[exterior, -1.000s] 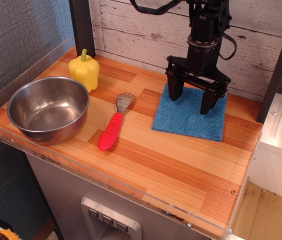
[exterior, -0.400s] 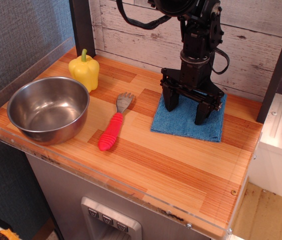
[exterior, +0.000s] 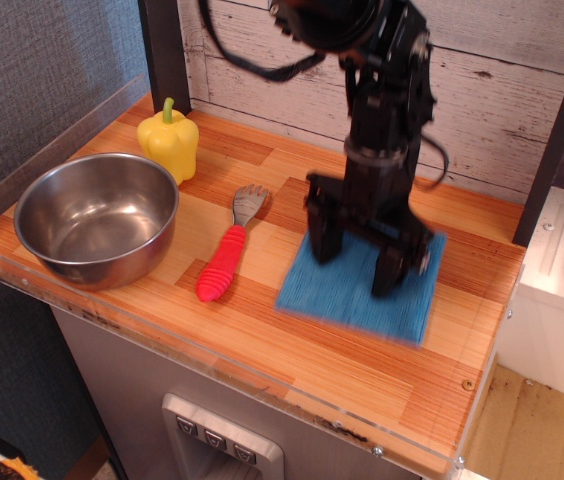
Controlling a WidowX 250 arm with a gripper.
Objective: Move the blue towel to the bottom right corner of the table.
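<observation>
The blue towel (exterior: 327, 297) lies flat on the right half of the wooden table (exterior: 292, 355), about midway between the back wall and the front edge, its edges blurred by motion. My gripper (exterior: 355, 268) stands upright over it with its two black fingers spread wide apart. Both fingertips (exterior: 324, 248) press down on the cloth. The jaws are open and hold nothing between them. The part of the towel under the fingers is hidden.
A steel bowl (exterior: 97, 215) sits at the front left. A yellow pepper (exterior: 169, 138) stands behind it. A red-handled fork (exterior: 224, 262) lies left of the towel. A clear acrylic rim (exterior: 212, 357) runs along the front edge. A white unit (exterior: 562, 290) stands beyond the right side.
The gripper has come down onto the towel and moved toward the front edge and slightly left. The towel has slid forward with it, away from the back wall.
</observation>
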